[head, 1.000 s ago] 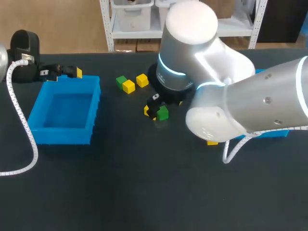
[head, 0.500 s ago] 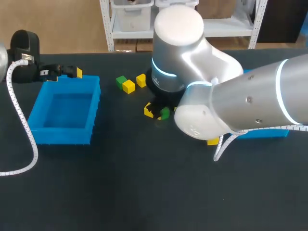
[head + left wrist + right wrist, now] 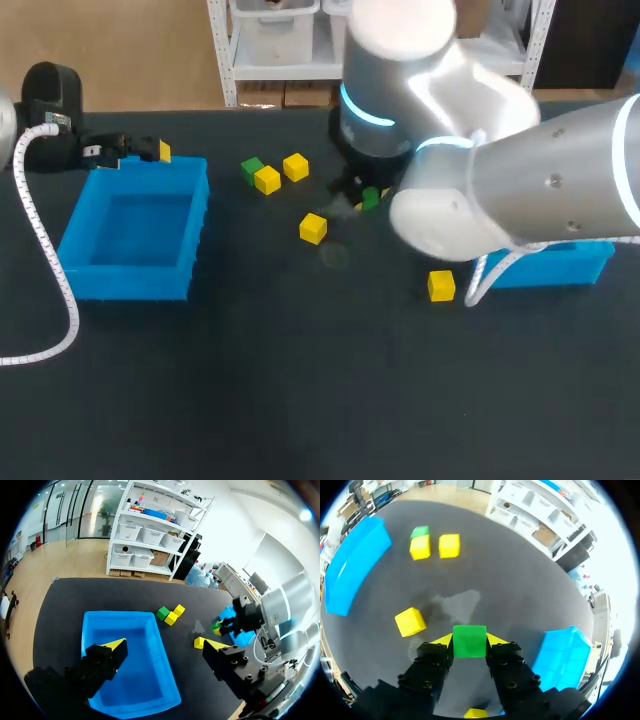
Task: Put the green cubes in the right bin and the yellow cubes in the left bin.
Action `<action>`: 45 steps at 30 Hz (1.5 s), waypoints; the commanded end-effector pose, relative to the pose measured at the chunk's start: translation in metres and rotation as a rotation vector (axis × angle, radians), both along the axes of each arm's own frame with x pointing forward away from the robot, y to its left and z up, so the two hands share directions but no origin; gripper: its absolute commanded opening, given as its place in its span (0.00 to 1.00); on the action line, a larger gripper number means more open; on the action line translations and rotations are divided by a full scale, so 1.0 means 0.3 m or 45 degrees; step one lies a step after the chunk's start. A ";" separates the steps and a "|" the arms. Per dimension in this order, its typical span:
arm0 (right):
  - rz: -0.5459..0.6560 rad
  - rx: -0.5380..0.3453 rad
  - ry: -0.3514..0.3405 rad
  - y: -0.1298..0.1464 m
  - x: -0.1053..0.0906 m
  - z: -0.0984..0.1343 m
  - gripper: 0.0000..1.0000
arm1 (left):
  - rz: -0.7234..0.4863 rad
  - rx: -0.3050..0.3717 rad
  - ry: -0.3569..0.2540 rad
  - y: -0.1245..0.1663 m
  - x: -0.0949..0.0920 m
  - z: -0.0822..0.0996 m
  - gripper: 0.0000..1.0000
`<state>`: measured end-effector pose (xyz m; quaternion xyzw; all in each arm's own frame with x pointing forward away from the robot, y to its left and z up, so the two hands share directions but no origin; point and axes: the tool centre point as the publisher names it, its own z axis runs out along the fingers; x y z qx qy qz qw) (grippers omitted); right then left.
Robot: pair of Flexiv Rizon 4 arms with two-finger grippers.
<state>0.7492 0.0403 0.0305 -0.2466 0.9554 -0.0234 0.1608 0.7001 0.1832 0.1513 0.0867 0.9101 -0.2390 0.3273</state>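
We pinch a green cube (image 3: 469, 640) in our right pincer (image 3: 469, 642) near the right bin (image 3: 560, 655); our left pincer (image 3: 165, 645) is spread, far from it; a second green cube (image 3: 252, 168) and four yellow cubes (image 3: 313, 228) wait on the desk (image 3: 300, 380)

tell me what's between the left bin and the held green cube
A lone yellow cube lies between left bin and green cube, in head and right wrist views.

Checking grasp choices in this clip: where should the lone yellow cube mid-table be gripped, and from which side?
Take the lone yellow cube from straight above, fingers on two opposite side faces. It lies flat with nothing touching it, slightly turned in the head view, so the wrist should probably rotate to square with its faces.
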 end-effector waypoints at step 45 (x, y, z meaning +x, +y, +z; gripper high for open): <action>-0.038 0.311 -0.148 -0.877 0.007 0.215 1.00 | -0.005 -0.007 -0.006 0.004 -0.001 -0.004 1.00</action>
